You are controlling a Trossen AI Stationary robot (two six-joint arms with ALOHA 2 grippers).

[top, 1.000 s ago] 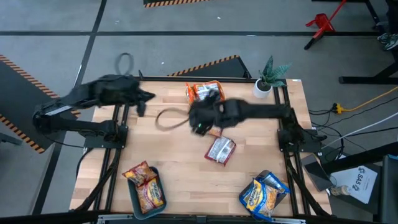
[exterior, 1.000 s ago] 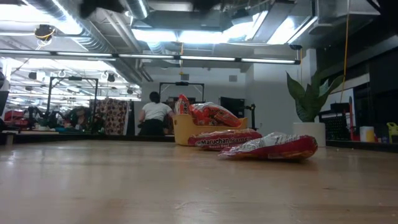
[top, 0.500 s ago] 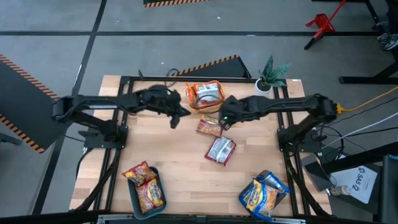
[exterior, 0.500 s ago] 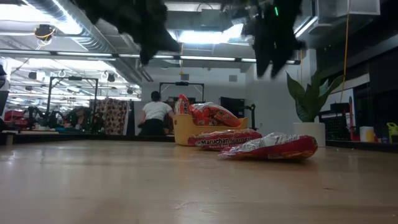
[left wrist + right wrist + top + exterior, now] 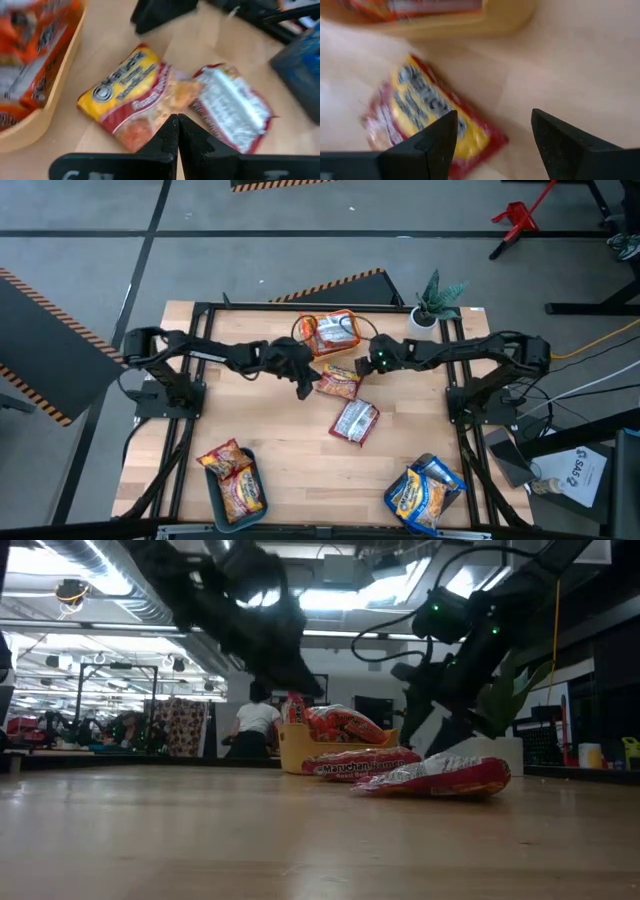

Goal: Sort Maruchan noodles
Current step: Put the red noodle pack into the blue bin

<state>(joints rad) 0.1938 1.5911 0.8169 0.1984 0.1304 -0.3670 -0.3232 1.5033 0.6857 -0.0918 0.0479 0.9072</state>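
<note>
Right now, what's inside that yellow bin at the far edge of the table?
The yellow bin holds red-and-silver noodle packets, piled above its rim in the low view. How many there are, and whether anything lies beneath them, cannot be seen: the top packets cover the rest.

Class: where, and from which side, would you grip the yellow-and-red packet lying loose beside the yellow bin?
Probably from straight above, across the short width of the yellow-and-red packet: it lies flat on the table. The open right gripper is beside it; the shut left gripper is too.
</note>
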